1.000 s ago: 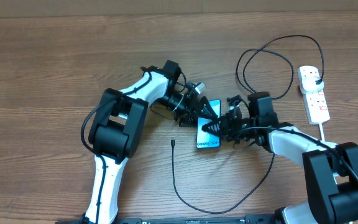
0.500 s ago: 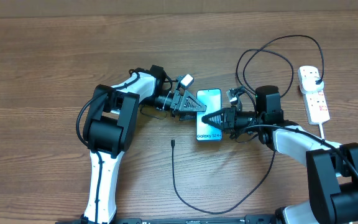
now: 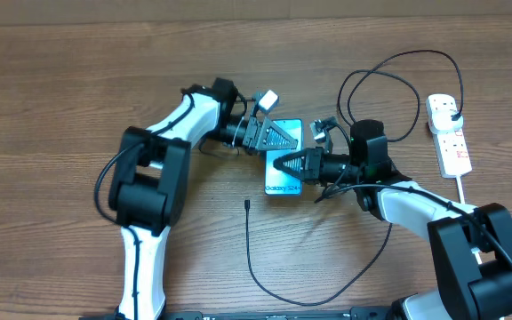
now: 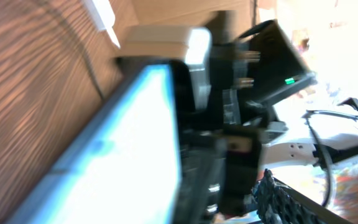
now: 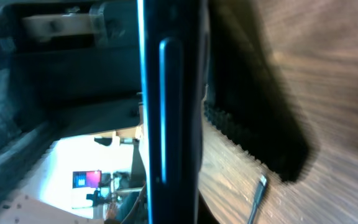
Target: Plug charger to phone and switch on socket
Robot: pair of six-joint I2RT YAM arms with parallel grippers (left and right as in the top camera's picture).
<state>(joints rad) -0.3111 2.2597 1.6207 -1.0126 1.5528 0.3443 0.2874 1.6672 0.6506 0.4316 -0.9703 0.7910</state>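
We've got the wood table (image 3: 52, 80), socket (image 3: 449, 133) at the far right w/ the charger (image 3: 248, 233) plugged in. Its cable loops round to a loose tip just below the phone (image 3: 279, 184). Phone's mid-table, tilted. Right gripper (image 3: 278, 164) is clamped on its edge. Left gripper (image 3: 278, 138) is at its top end, and we can't tell if it's gripping.

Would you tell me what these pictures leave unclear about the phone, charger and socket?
Charging port of the phone: too small overhead, blurred in both wrist views.
Whether the left gripper holds the phone: fingers overlap it overhead; left wrist view smeared.
Switches on the socket: too small overhead, socket cut off and blurred in left wrist view.
Connector of the charger: tiny overhead, blurred in right wrist view.
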